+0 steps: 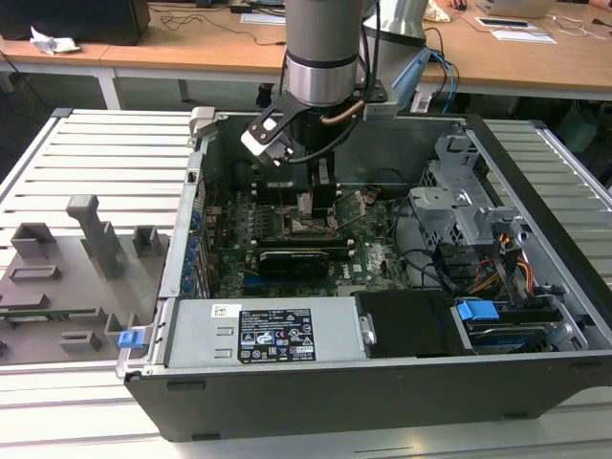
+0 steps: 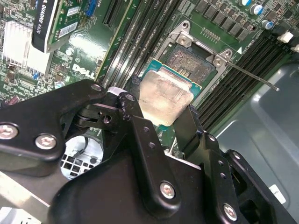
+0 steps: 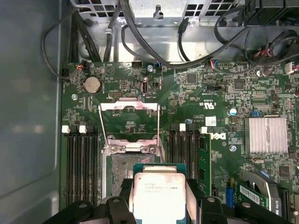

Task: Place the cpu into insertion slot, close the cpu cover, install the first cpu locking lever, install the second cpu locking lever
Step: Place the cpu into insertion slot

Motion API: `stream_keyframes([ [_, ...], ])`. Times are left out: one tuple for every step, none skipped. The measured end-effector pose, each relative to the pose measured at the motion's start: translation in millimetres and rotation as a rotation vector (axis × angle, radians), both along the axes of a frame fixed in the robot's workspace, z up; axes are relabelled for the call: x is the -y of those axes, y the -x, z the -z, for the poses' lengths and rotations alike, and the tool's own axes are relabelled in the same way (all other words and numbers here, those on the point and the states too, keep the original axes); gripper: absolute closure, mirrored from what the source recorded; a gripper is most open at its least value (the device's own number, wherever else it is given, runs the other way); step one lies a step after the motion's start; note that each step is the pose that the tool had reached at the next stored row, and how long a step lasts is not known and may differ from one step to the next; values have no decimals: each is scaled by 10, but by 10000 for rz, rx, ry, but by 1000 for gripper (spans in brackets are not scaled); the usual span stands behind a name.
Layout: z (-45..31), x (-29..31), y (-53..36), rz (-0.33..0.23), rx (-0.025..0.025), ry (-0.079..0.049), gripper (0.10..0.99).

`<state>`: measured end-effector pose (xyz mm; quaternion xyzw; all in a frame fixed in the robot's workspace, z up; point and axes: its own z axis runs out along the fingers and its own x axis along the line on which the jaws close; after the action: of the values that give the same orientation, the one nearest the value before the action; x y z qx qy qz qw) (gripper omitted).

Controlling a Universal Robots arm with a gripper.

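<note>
Silver-topped cpu (image 3: 159,198) pinched between the black fingers of the gripper (image 2: 161,116), over the bare insertion slot (image 3: 124,170) on the motherboard (image 3: 196,93) inside the open computer case (image 1: 316,402), cpu cover (image 3: 130,105) flipped up.

Exterior view stands high before the open computer case (image 1: 335,402), looking down into it from well back; both wrist views ride close over the motherboard (image 3: 196,93), sharing the insertion slot (image 2: 189,63).

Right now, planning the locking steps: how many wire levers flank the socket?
2, in the first wrist view: a lever on one side of the open cover, another lever opposite. The chip may hide more.
</note>
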<state>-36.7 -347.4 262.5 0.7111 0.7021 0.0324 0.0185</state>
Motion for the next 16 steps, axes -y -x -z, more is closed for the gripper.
stream_keyframes([
  [2, 0, 0, -1, -3, 0, 553],
  [6, 0, 0, 0, -3, -1, 553],
  [8, 0, 0, -1, -3, -2, 553],
  [10, 0, 0, 0, -4, -2, 553],
  [12, 0, 0, -1, -3, -1, 553],
  [14, 0, 0, -1, -3, -2, 553],
  [15, 0, 0, -1, -3, -3, 553],
  [19, 0, 0, -1, -2, -5, 553],
  [23, 0, 0, 0, -2, -5, 553],
  [27, 0, 0, -1, -4, -3, 553],
  [34, 0, 0, -1, -4, -3, 553],
  [38, 0, 0, -1, -4, -2, 553],
  [42, 0, 0, 0, -3, -4, 553],
  [46, 0, 0, -1, -4, -3, 553],
  [49, 0, 0, -1, -4, -2, 553],
  [53, 0, 0, -1, -4, -2, 553],
])
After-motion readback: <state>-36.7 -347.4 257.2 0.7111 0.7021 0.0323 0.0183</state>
